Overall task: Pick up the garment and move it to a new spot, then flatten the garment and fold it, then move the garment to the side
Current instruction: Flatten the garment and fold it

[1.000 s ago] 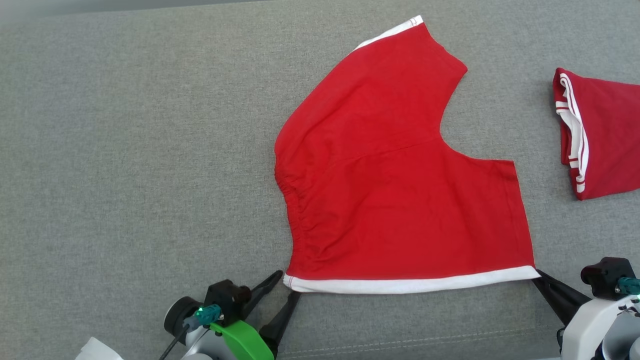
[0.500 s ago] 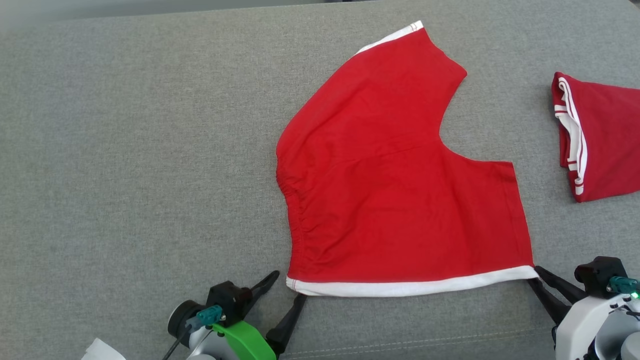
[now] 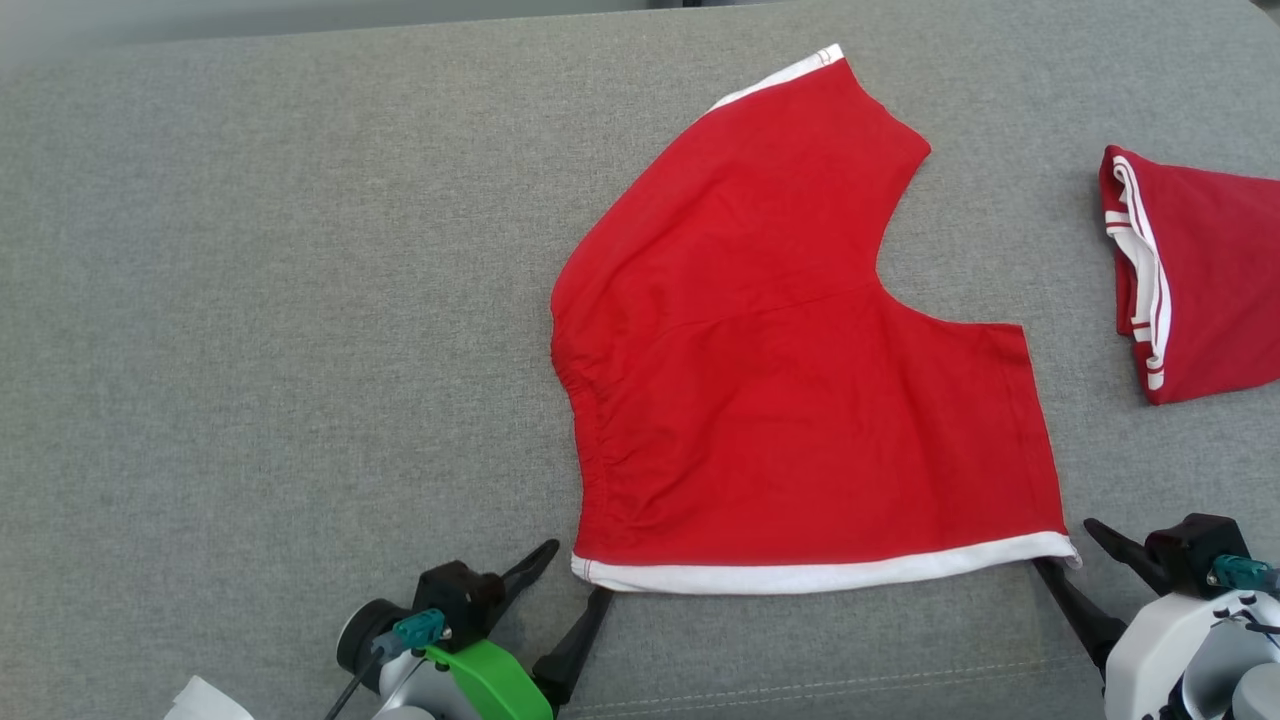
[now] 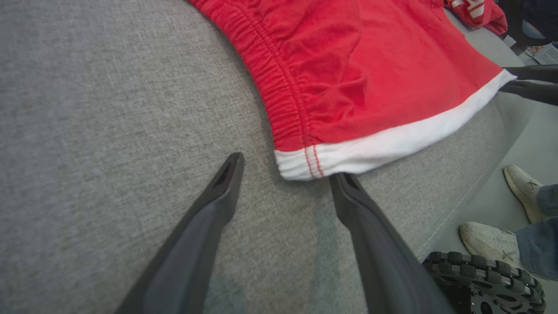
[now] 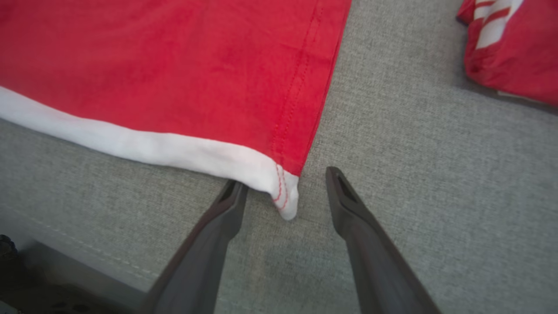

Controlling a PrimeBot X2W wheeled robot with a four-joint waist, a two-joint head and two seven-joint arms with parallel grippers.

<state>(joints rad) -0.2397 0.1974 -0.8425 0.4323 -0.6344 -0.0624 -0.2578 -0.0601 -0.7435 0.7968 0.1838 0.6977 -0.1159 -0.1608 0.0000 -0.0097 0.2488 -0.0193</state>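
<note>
Both grippers are letting go. The right gripper (image 3: 1063,545), clamped on the white hem (image 3: 820,575) corner a second ago, is now standing fingers apart, the corner lying loose between them. The left gripper (image 3: 580,570) is finishing opening, fingers wide beside the other corner. The shorts (image 3: 800,380) are lying flat mid-cushion (image 3: 250,350). Flattening is looking done, with folding probably coming next.

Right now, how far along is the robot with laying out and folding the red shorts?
Done: the red shorts lie spread flat on the grey surface, with few wrinkles. In hand: nothing is gripped; the left gripper and the right gripper stand open at the two ends of the white hem. Left: no fold is made yet, and the shorts are not set aside like the folded red garment.
</note>
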